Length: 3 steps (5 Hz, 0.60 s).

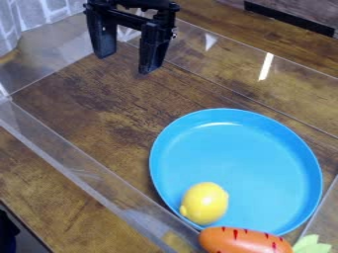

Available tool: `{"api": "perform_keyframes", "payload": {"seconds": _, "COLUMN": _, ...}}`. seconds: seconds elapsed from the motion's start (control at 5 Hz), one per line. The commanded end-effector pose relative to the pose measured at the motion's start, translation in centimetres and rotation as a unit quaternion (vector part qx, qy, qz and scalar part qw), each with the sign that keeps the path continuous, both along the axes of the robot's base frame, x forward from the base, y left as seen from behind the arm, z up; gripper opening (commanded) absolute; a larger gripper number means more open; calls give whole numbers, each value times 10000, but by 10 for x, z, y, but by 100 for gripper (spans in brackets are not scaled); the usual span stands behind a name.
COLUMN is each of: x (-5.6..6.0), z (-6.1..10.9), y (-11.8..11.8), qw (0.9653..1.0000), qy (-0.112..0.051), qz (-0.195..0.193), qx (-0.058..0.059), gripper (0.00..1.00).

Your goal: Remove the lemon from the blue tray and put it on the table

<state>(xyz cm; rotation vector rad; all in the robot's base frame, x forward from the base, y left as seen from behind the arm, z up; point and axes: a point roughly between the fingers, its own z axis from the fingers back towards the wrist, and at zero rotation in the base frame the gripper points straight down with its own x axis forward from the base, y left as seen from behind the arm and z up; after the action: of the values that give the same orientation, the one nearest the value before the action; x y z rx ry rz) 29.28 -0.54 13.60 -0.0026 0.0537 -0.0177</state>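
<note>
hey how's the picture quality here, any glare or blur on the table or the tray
Camera view: bright white glare streaks on the glossy table, strongest near the upper right; the clear plastic walls add pale reflections; overall soft and low-resolution; the blue tray and lemon are evenly lit; the dark end effector shows little detail.

Robot lab bench, clear plastic walls (79, 163), wood-grain table (119, 109)

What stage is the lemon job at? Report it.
Nothing looks done yet: the lemon sits inside the blue tray near its front rim. The hand hangs open and empty over the table, far from the tray. Reaching, grasping, lifting and placing all remain.
</note>
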Motion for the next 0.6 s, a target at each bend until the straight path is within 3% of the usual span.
{"api": "perform_keyframes", "payload": {"seconds": 0.0, "x": -1, "z": -6, "y": -6, "qw": 10000, "qy": 47, "qz": -67, "qx": -8, "gripper": 100}}
{"api": "perform_keyframes", "payload": {"seconds": 0.4, "x": -7, "z": -17, "y": -26, "qw": 9995, "qy": 95, "qz": -292, "qx": -22, "gripper": 100}}
